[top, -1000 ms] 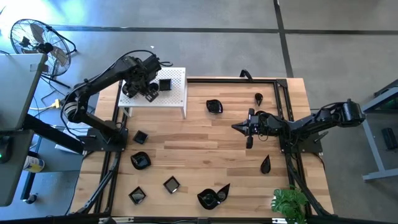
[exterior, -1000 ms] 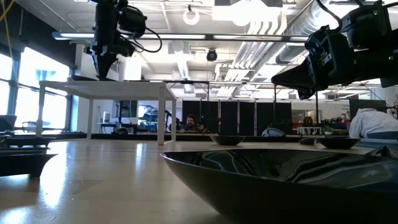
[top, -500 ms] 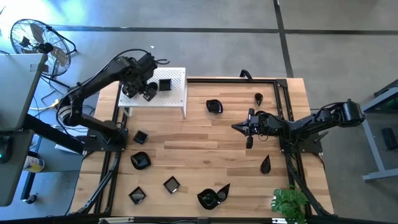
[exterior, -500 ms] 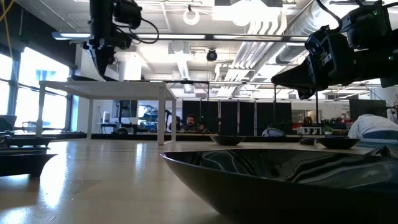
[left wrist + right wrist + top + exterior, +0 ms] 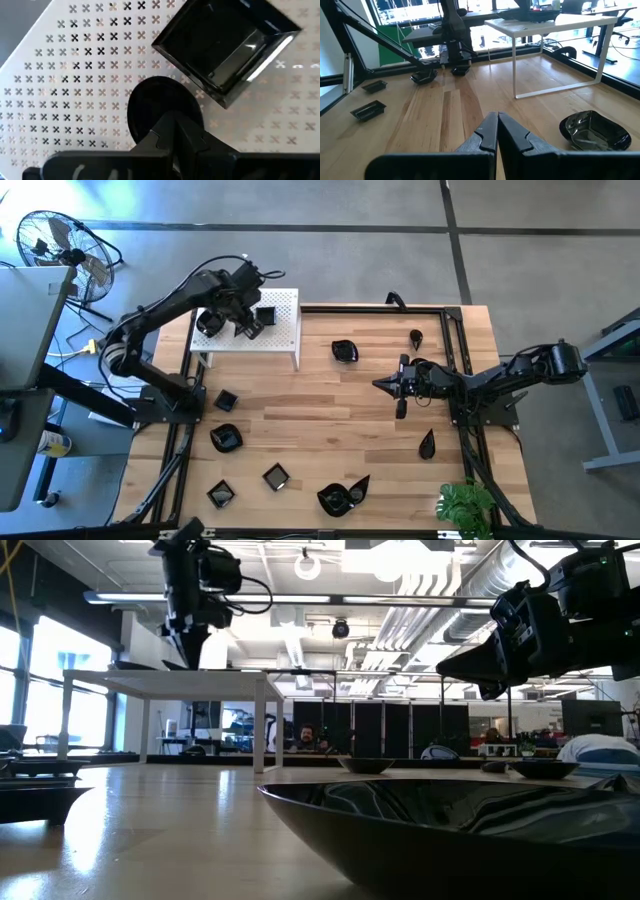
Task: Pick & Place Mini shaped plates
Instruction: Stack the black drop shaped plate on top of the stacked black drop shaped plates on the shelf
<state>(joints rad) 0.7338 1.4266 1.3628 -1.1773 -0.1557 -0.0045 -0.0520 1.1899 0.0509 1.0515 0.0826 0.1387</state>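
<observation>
The left arm reaches across to the far left corner, its left gripper (image 5: 248, 328) pointing down with fingers closed. The right arm stretches low toward the middle, right gripper (image 5: 381, 384) closed too.

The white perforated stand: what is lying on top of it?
On the white stand lie a square plate, a round plate and a small drop-shaped plate. The shut left gripper covers the drop-shaped plate's near edge.

Twelve black plates (image 5: 226, 438), one white stand (image 5: 285, 330), one plant (image 5: 466, 507), one fan (image 5: 58, 238)
</observation>
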